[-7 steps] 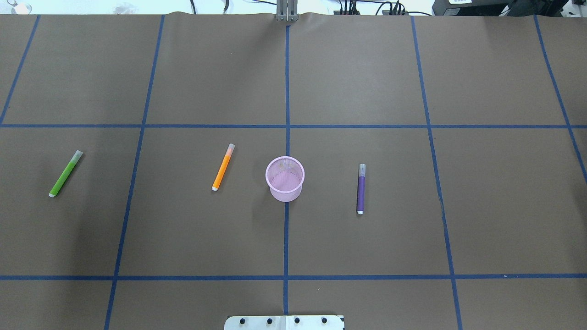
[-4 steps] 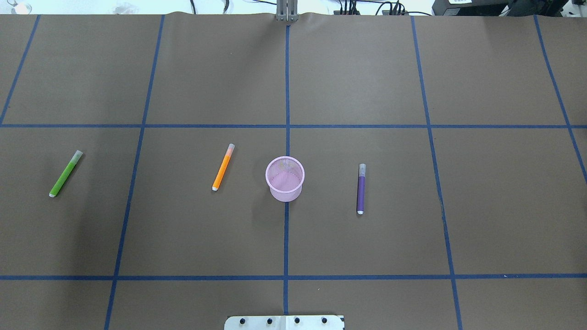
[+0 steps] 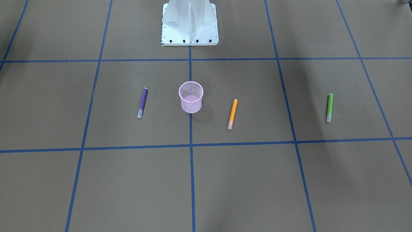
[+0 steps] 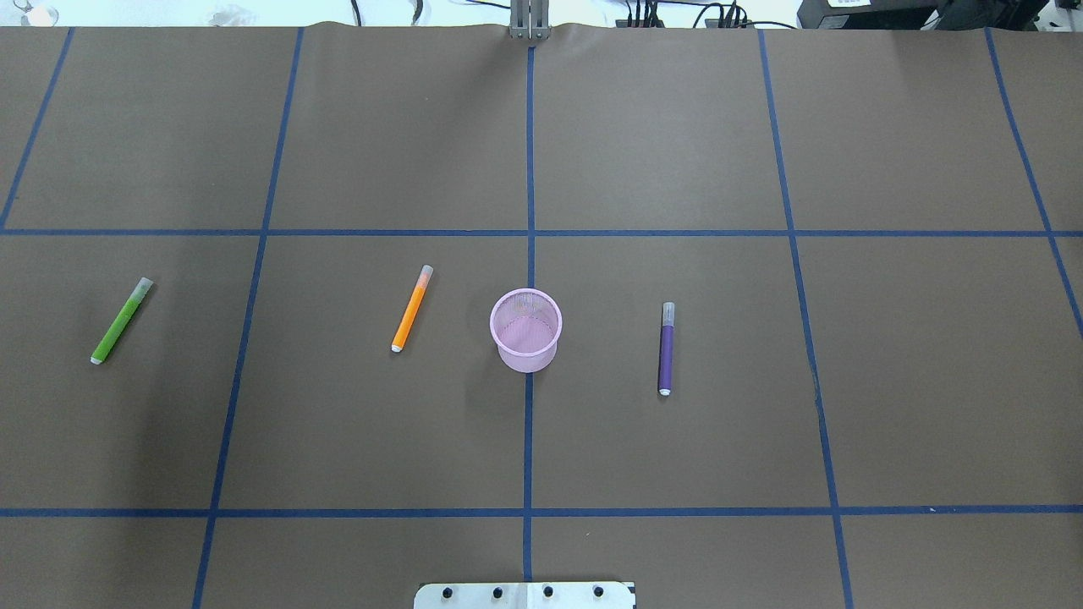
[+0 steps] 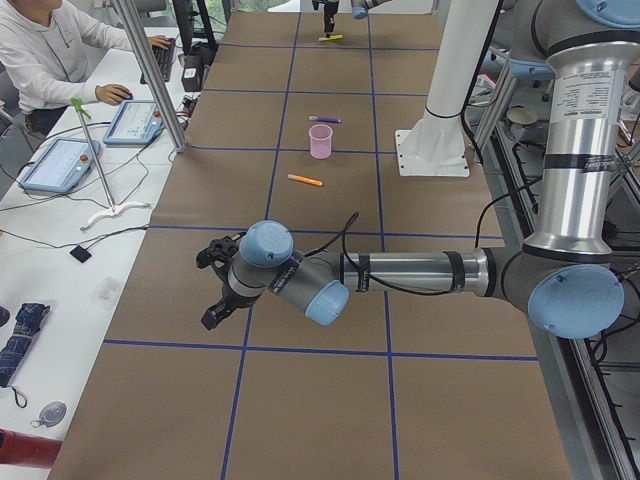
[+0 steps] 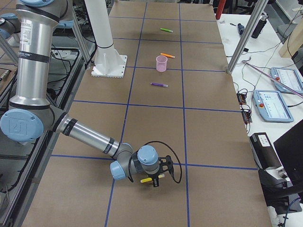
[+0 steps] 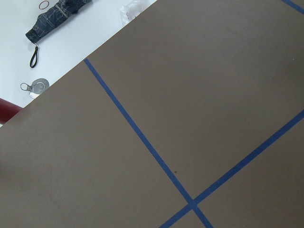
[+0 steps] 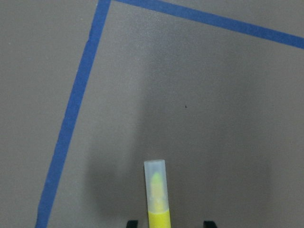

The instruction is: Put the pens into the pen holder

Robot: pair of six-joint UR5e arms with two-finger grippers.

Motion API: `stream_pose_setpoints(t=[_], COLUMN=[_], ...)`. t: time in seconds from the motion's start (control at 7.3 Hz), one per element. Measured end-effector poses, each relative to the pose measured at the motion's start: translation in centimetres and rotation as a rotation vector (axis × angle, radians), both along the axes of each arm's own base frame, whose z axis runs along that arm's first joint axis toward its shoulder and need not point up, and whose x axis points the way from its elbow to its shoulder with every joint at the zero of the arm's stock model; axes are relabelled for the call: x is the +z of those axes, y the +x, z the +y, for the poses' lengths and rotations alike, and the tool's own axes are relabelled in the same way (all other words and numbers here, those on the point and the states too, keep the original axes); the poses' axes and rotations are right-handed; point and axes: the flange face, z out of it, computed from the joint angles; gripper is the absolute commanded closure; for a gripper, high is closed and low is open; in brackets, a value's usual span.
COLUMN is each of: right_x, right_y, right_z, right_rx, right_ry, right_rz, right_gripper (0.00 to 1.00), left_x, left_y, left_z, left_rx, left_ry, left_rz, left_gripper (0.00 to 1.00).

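The pink mesh pen holder (image 4: 525, 330) stands upright mid-table, with nothing visible inside. An orange pen (image 4: 412, 309) lies to its left, a green pen (image 4: 122, 320) far left, and a purple pen (image 4: 667, 348) to its right. A yellow pen (image 8: 157, 194) lies on the table's far right end, capped end forward. My right gripper (image 6: 158, 176) hangs low over it, open, its two fingertips (image 8: 132, 222) straddling the pen without touching it. My left gripper (image 5: 215, 285) hovers over the table's left end, away from every pen; it is open.
The white robot base (image 3: 190, 22) stands on the near side of the holder. Blue tape lines (image 4: 529, 169) grid the brown table cover. An umbrella (image 7: 57, 14) and keys lie beyond the table's left end. An operator (image 5: 40, 60) sits at a side bench with tablets.
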Motion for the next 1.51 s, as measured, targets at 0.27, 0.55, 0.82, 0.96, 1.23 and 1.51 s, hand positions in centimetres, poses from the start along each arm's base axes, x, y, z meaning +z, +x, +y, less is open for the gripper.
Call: stream_pose_setpoints(t=[0.27,0.55,0.82,0.96,1.23,1.51], right_x=[0.0,0.0,-0.3,-0.8,-3.6,-10.1], right_y=[-0.8,-1.3,-1.4,-1.6,-2.0,-2.5], right_z=[-0.2,-0.2,-0.5,-1.0,-2.7,-5.1], right_rx=[-0.018,-0.028,-0.031,-0.031,-0.018,0.101], right_ry=[0.005,0.008,0.017,0.028,0.081,0.116], right_rz=[0.008,0.016,0.016,0.012,-0.004,-0.069], right_gripper=[0.62,1.00,1.00,1.00,1.00,1.00], left_x=[0.0,0.0,0.0,0.2,0.6,0.9], left_y=[0.0,0.0,0.0,0.0,0.0,0.1], left_z=[0.0,0.0,0.0,0.1,0.1,0.1], left_rx=[0.000,0.000,0.000,0.000,0.001,0.002], left_ry=[0.000,0.000,0.000,-0.003,-0.010,-0.016], left_rz=[0.000,0.000,0.000,0.000,0.001,0.001], left_gripper=[0.00,0.00,0.00,0.00,0.00,0.00])
